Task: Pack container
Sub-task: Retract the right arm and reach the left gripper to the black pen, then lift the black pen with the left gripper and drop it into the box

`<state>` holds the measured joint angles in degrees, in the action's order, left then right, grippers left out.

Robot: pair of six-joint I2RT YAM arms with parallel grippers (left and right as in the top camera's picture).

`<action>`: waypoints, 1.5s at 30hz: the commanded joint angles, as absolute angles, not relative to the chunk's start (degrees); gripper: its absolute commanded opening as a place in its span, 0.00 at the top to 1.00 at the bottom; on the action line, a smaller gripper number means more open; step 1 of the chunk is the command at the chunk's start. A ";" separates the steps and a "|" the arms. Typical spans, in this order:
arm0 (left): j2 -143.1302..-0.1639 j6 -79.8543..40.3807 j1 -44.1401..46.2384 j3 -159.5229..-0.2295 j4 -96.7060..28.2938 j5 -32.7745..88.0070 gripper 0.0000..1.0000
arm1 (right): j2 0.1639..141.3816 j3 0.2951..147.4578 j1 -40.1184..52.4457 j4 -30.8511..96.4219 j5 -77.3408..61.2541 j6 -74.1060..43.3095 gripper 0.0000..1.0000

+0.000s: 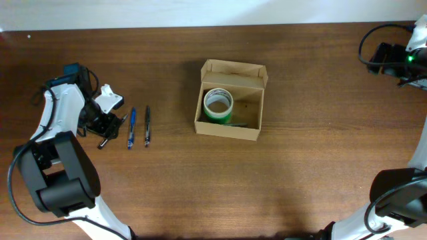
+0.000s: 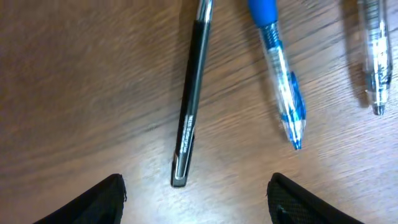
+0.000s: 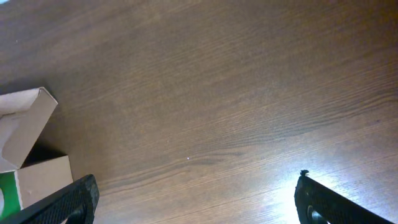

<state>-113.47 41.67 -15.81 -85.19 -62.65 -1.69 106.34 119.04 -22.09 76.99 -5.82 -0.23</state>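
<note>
- The container [image 1: 227, 129], a small tan cardboard box, sits near the middle of the brown wooden surface [image 1: 300, 180]. Its flap lid [image 1: 233, 69] stands open along the far edge.
- A tape roll [image 1: 218, 103] with a green side and a pale top lies flat in the left part of the container. It is close against the left wall.
- The right part of the container is in shadow. Something dark and thin seems to lie along the near wall there, but I cannot tell what it is.
- Well to the left of the container, three pens lie side by side on the surface, the black one at a slant to the other two. A clear pen [image 1: 147, 125] is closest to the box, a blue pen [image 1: 131, 127] is beside it, and a black pen [image 2: 189, 93] is farthest out.
- The left gripper [image 2: 194, 202] is over the black pen with its jaws spread wide. In the left wrist view the pen's near end lies between the two fingertips, and neither fingertip touches it.
- The blue pen's tip lies in line with the right-hand fingertip. The clear pen is off to the side of it.
- The right gripper [image 3: 199, 205] is at the far right corner of the surface, well apart from the container. Its jaws are parted and hold nothing, and only bare wood lies between them.
- A corner of the container and a sliver of the green roll show at the left edge of the right wrist view.
</note>
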 commanded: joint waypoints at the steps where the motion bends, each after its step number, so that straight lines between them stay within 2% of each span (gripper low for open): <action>1: -115.15 45.15 -15.92 -85.43 -61.39 1.08 0.25 | 106.59 119.04 -22.15 76.51 -5.74 -0.95 0.01; 13: -122.76 44.21 -14.70 -85.43 -58.43 -1.93 0.25 | 106.59 119.04 -22.15 76.88 -5.76 -0.95 0.01; 17: -124.16 43.51 -12.95 -85.43 -58.46 -3.68 0.30 | 106.56 119.04 -22.15 77.41 -5.76 -0.95 0.01; 18: -124.60 43.35 -12.25 -85.43 -58.37 -5.06 0.42 | 106.56 119.04 -22.15 77.43 -5.76 -0.95 0.01; 20: -125.12 43.35 -11.46 -85.43 -58.22 -6.02 0.53 | 106.56 119.04 -22.15 77.43 -5.76 -0.95 0.01; 21: -125.27 43.33 -10.90 -85.43 -57.89 -6.15 0.62 | 106.56 119.04 -22.15 77.43 -5.76 -0.95 0.01; 26: -125.27 43.33 -10.48 -85.43 -57.82 -8.34 0.78 | 106.56 119.04 -22.15 77.43 -5.76 -0.95 0.01; 29: -125.27 43.16 -10.48 -85.47 -57.43 -8.91 0.98 | 106.56 119.04 -22.15 77.41 -5.76 -0.95 0.01; 32: -125.21 41.54 -10.48 -87.09 -58.06 -8.93 0.98 | 106.56 119.04 -22.15 77.41 -5.76 -0.95 0.01; 37: -124.36 35.79 -10.48 -104.84 -69.87 -5.65 0.98 | 106.59 119.04 -22.15 77.43 -5.76 -0.95 0.01; 42: -124.16 35.16 -9.50 -133.71 -83.99 9.67 0.98 | 106.56 119.04 -22.15 77.65 -5.78 -0.95 0.01; 45: -124.16 40.51 -6.09 -146.21 -89.10 17.50 0.98 | 106.59 119.04 -22.15 77.91 -5.76 -0.95 0.01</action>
<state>-125.47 36.40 -9.67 -136.84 -85.49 5.43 106.34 119.04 -22.09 77.82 -5.85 -0.25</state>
